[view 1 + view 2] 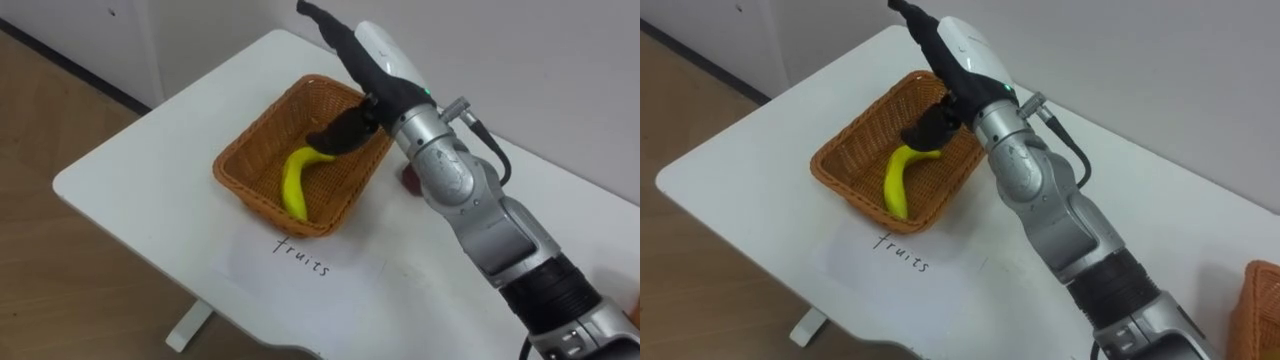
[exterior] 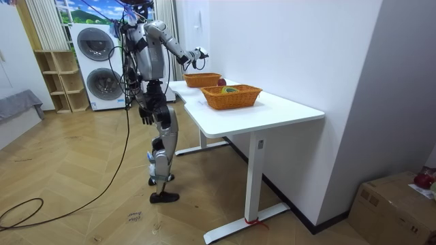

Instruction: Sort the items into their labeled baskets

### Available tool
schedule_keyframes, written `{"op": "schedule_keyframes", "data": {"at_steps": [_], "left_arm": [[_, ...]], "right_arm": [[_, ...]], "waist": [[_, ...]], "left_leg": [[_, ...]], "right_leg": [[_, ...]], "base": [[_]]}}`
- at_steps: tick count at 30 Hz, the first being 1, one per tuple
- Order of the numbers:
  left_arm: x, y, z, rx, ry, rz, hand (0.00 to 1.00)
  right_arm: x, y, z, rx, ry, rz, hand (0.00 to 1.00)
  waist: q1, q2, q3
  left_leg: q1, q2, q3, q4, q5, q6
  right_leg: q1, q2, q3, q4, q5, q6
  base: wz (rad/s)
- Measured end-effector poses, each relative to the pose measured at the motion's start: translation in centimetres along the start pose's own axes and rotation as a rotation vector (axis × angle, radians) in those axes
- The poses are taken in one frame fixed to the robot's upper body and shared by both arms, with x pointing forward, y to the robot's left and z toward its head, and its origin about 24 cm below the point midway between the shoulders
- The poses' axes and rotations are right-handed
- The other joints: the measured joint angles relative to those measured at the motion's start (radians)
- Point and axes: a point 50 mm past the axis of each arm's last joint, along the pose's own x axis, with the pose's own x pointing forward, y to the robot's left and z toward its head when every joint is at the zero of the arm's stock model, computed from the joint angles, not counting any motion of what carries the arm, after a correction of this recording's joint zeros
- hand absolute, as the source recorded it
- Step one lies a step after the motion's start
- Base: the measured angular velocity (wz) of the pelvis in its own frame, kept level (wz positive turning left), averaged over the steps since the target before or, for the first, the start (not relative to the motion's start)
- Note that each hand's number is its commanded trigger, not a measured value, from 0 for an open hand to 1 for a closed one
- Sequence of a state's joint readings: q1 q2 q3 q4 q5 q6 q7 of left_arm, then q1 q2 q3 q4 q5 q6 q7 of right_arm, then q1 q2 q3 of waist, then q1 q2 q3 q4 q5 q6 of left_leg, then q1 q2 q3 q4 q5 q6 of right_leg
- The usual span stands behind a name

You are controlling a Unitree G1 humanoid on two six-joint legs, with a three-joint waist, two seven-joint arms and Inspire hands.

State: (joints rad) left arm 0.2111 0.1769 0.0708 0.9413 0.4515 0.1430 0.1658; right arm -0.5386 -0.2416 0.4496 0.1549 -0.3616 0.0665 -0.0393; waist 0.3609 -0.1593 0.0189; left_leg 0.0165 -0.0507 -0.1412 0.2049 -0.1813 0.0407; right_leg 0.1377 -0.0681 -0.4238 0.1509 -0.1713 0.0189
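Right hand (image 1: 340,135): reaches over the fruit basket (image 1: 262,135) from the robot's right, held above it near its far wall.
Fingers (image 1: 325,140): open above the banana's upper end.
Banana (image 1: 293,185): yellow, inside the fruit basket, its lower end on the basket's floor by the near wall.
Fruit basket: wicker, on the white bench (image 1: 140,160), at the robot's end.
Paper sheet (image 1: 300,257): flat on the bench, just in front of the fruit basket, with handwriting on it.
Red fruit (image 1: 410,180): on the bench just right of the fruit basket, partly behind the arm.
Second basket (image 2: 231,96): further along the bench from the fruit basket, beyond the red fruit.
Left hand (image 2: 145,117): hangs by the robot's hip, away from the fruit basket; its fingers are open.
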Motion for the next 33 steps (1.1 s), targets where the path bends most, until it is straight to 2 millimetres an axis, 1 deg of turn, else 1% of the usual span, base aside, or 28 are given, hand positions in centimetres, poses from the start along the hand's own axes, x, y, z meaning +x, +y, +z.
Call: {"op": "schedule_keyframes", "data": {"at_steps": [3,6,9,12,14,16,20,26,28,29,30,31,33], "left_arm": [[0.0,-0.1,0.2,0.015,-0.008,-0.003,0.00],[0.0,-0.1,0.2,0.016,-0.010,-0.003,0.00],[0.0,-0.2,0.2,0.015,-0.009,0.000,0.00],[0.0,-0.2,0.1,0.014,-0.007,-0.001,0.00],[-0.1,-0.3,-0.1,0.014,-0.002,-0.003,0.00],[-0.2,-0.5,-0.3,0.013,0.001,0.000,0.00],[-0.4,-0.7,-0.6,0.010,0.008,0.001,0.00],[-0.5,-1.3,-0.3,-0.011,0.005,0.023,0.00],[-0.7,-1.8,-0.2,-0.016,0.005,0.021,0.00],[-0.7,-1.9,-0.3,-0.015,0.006,0.019,0.00],[-0.9,-2.2,-0.6,-0.008,0.012,0.013,0.00],[-1.0,-2.5,-0.8,-0.008,0.020,0.010,0.00],[-1.1,-2.8,-1.2,-0.009,0.031,0.006,0.00]], "right_arm": [[0.0,0.0,0.0,0.015,0.000,0.001,0.00],[0.0,0.3,-0.6,0.044,0.022,0.011,0.00],[0.0,0.1,-1.3,0.071,0.048,0.002,0.00],[-0.1,-0.9,-1.9,0.116,0.075,-0.058,0.00],[-0.1,-1.5,-2.1,0.155,0.085,-0.103,0.00],[-0.1,-1.8,-2.3,0.194,0.092,-0.147,0.00],[-0.4,-2.0,-2.6,0.248,0.105,-0.194,0.00],[-0.8,-2.9,-3.2,0.350,0.122,-0.306,0.00],[-0.9,-3.4,-3.4,0.398,0.128,-0.352,0.00],[-0.9,-3.5,-3.4,0.408,0.129,-0.363,0.00],[-0.9,-3.6,-3.4,0.423,0.131,-0.379,0.00],[-1.1,-3.7,-3.6,0.425,0.132,-0.398,0.00],[-1.3,-3.9,-3.8,0.430,0.143,-0.423,0.00]], "waist": [[0.000,0.004,0.0021],[0.001,0.004,0.0022],[-0.003,0.011,0.0058],[-0.008,0.026,0.0023],[-0.010,0.036,-0.0015],[-0.024,0.046,-0.0046],[-0.030,0.056,-0.0032],[-0.037,0.087,-0.0020],[-0.041,0.098,-0.0050],[-0.046,0.100,-0.0063],[-0.056,0.108,-0.0076],[-0.060,0.110,-0.0094],[-0.069,0.114,-0.0094]], "left_leg": [[0.008,0.001,0.002,-0.005,0.000,0.000],[0.008,0.001,0.004,-0.006,0.000,0.000],[0.006,0.000,0.006,0.000,0.000,0.000],[0.005,-0.002,0.006,-0.001,0.000,0.000],[0.006,-0.002,0.009,-0.002,0.000,0.000],[0.012,-0.001,0.015,-0.002,0.000,0.000],[0.015,0.001,0.020,0.000,0.000,0.000],[0.023,0.000,0.024,-0.001,0.000,0.000],[0.027,0.000,0.027,-0.002,0.000,0.001],[0.027,0.000,0.027,-0.002,0.000,0.001],[0.028,0.000,0.028,-0.002,0.001,0.001],[0.028,0.001,0.031,-0.002,0.001,0.001],[0.028,0.001,0.033,-0.002,0.001,0.001]], "right_leg": [[0.005,0.000,0.008,0.000,0.000,0.000],[0.005,0.001,0.010,0.000,0.000,0.000],[0.004,0.002,0.025,0.000,0.000,0.000],[0.004,0.002,0.038,0.000,0.000,0.000],[0.004,0.002,0.037,0.000,0.000,0.000],[0.009,0.001,0.033,0.000,0.000,0.000],[0.011,0.002,0.030,0.000,0.000,0.000],[0.021,0.000,0.031,0.000,0.000,0.000],[0.025,0.000,0.037,0.000,0.000,0.000],[0.025,0.000,0.037,0.000,0.000,0.000],[0.026,0.000,0.037,0.000,0.000,0.000],[0.025,0.000,0.039,0.000,0.000,0.000],[0.024,0.000,0.040,0.000,0.000,0.000]], "base": [[-0.01],[-0.01],[0.00],[0.00],[0.00],[0.00],[-0.03],[0.00],[-0.03],[0.00],[0.00],[0.00],[-0.03]]}}
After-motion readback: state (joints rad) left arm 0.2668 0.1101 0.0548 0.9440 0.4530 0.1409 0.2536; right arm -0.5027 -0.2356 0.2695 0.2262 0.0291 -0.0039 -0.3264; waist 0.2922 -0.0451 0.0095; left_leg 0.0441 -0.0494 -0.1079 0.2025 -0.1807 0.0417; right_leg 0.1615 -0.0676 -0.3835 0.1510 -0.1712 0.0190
